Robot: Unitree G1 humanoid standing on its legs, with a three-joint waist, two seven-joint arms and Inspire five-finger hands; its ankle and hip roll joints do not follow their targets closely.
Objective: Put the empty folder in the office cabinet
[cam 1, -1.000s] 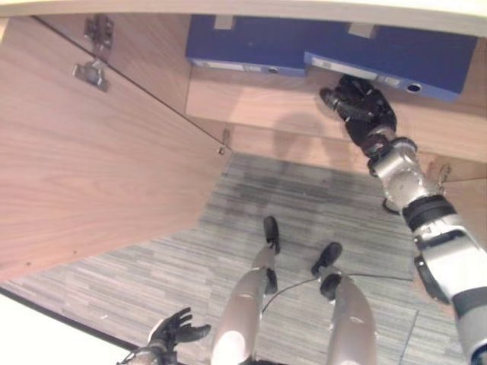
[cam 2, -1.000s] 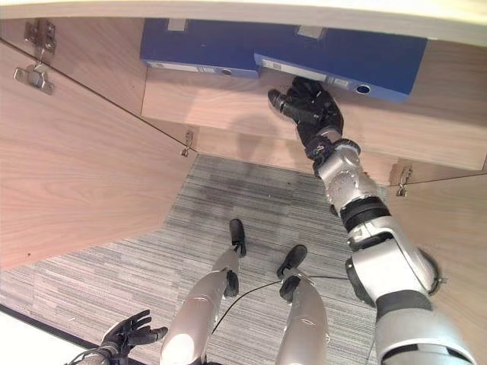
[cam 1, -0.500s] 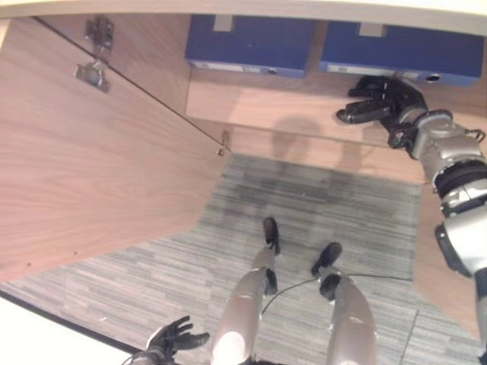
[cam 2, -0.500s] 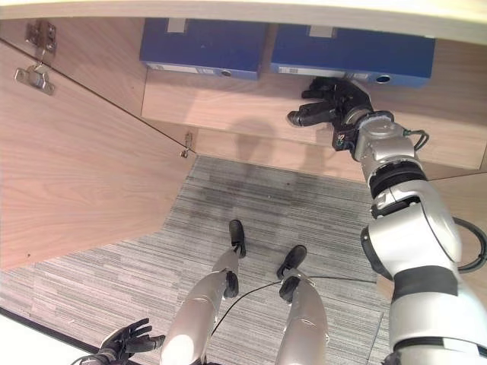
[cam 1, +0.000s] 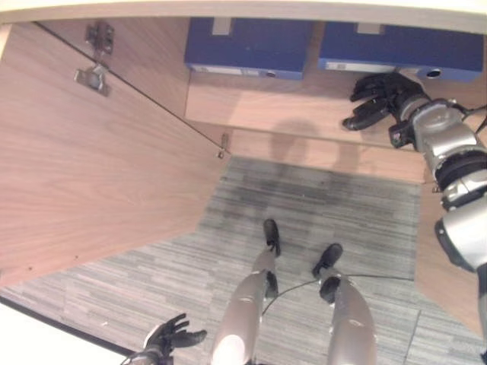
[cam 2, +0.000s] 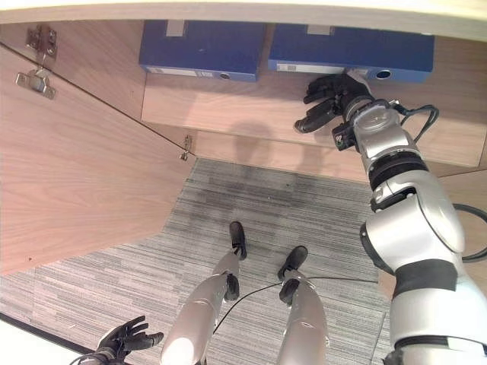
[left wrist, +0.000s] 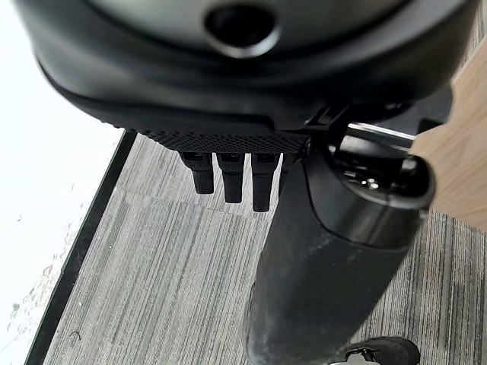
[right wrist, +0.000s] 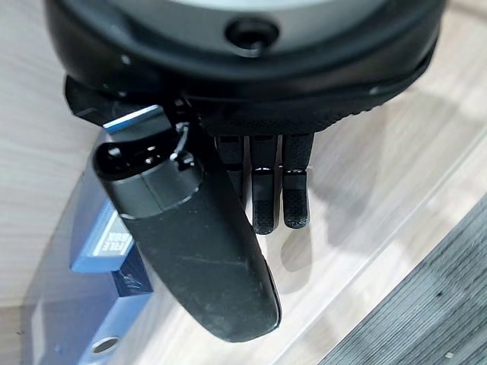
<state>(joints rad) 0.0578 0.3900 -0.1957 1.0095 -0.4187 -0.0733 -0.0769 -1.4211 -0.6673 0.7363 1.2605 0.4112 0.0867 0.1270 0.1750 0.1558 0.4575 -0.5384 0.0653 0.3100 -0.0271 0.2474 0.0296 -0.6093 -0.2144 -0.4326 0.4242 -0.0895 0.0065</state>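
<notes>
Folders sit side by side on the cabinet shelf (cam 1: 304,106) along the top of the frame: one blue folder (cam 1: 247,46) at upper centre, and a second blue folder (cam 1: 399,49) at upper right, both lying flat with their spines facing out toward the open front. The right hand (cam 1: 380,95) is at the upper right of the frame, just below and in front of the second folder's spine, over the bare wood of the shelf. Its fingers (right wrist: 270,190) are stretched out fairly straight and spread, holding nothing; in the right wrist view they hang above the shelf board, with the thumb (right wrist: 190,236) pointing along the blue spine beside it. Whether the fingertips touch the folder cannot be told; the hand looks just clear of it. An open cabinet door (cam 1: 91,152) fills the left side of the frame, with a metal hinge (cam 1: 93,72) near its upper corner. Grey striped carpet (cam 1: 304,220) covers the floor across the middle and bottom of the frame. The left hand (cam 1: 171,336) shows at the lower left edge, low over the carpet, well apart from the cabinet, with its fingers (left wrist: 228,175) loosely extended and empty.
</notes>
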